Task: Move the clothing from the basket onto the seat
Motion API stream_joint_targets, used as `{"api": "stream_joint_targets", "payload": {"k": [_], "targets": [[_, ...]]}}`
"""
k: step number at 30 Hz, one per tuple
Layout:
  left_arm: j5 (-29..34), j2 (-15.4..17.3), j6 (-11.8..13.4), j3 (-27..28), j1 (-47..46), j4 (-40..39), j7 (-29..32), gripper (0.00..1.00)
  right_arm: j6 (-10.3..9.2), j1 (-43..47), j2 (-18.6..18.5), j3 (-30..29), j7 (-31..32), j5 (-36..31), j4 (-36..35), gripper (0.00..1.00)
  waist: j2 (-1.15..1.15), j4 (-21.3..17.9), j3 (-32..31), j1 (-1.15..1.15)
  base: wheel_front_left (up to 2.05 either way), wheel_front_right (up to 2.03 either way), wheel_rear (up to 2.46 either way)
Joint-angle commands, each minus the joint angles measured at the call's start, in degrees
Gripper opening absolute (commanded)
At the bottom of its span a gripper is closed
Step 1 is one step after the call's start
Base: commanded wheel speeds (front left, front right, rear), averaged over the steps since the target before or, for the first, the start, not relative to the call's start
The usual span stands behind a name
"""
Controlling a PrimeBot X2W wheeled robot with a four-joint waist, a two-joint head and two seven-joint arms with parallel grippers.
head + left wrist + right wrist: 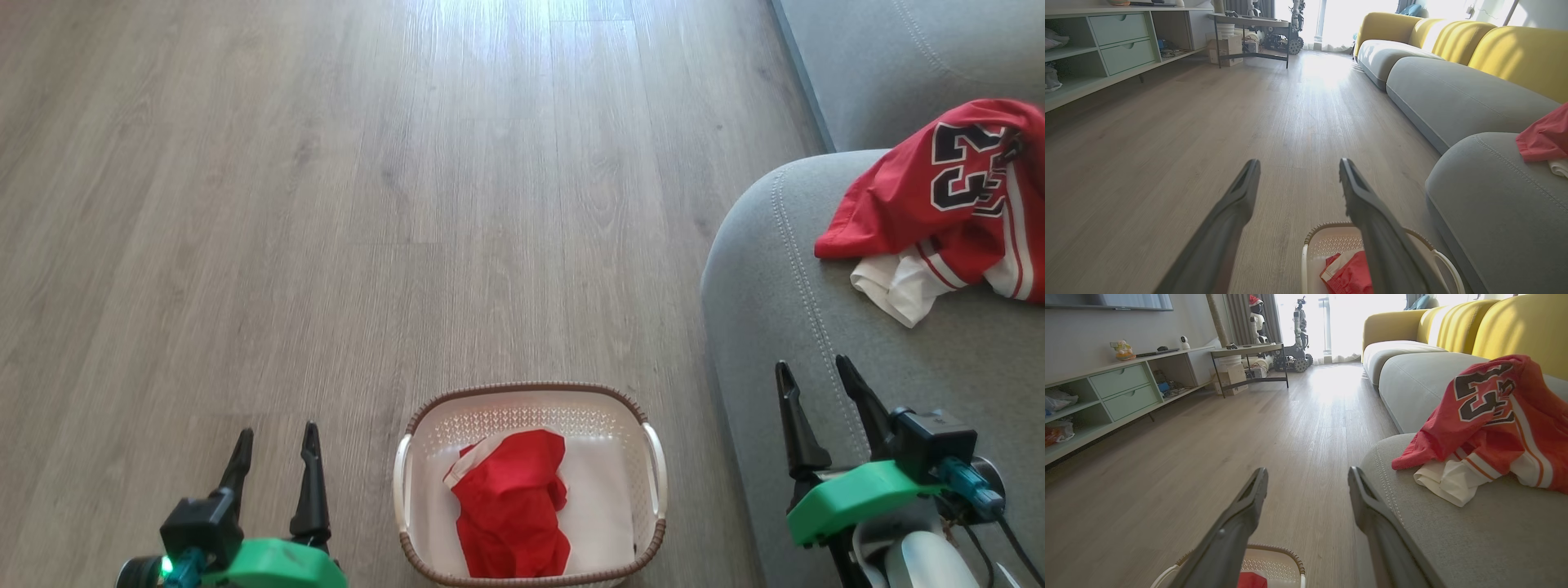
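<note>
Left end effector [1298, 175] spread open above basket [1331, 241] holding red clothing [1349, 273], beside grey seat [1494, 212]

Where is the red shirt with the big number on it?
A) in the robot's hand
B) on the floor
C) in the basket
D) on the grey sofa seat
D: the numbered jersey lies crumpled on the grey seat, while another red piece sits in the basket.

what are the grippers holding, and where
Nothing: left gripper and right gripper are open and empty. A jersey lies in the basket.
</note>
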Motion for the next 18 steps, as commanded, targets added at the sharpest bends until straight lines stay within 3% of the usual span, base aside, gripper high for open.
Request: {"api": "stream_joint_targets", "payload": {"k": [1,18], "targets": [[0.7,1.0,0.2,2.6,-0.7,-2.1,-0.7,1.0,-0.02,-2.2,0.0,1.6,-0.7,0.4,-1.3,1.0,0.0,0.0,0.0,0.0,0.0,0.0,0.0],[1.6,0.2,-0.5,3.9,0.9,-2.0,-0.7,1.0,-0.02,-2.6,0.0,1.9,-1.2,0.3,-0.1,1.0,0.0,0.0,-0.3,0.0,0.0,0.0,0.0]]}}
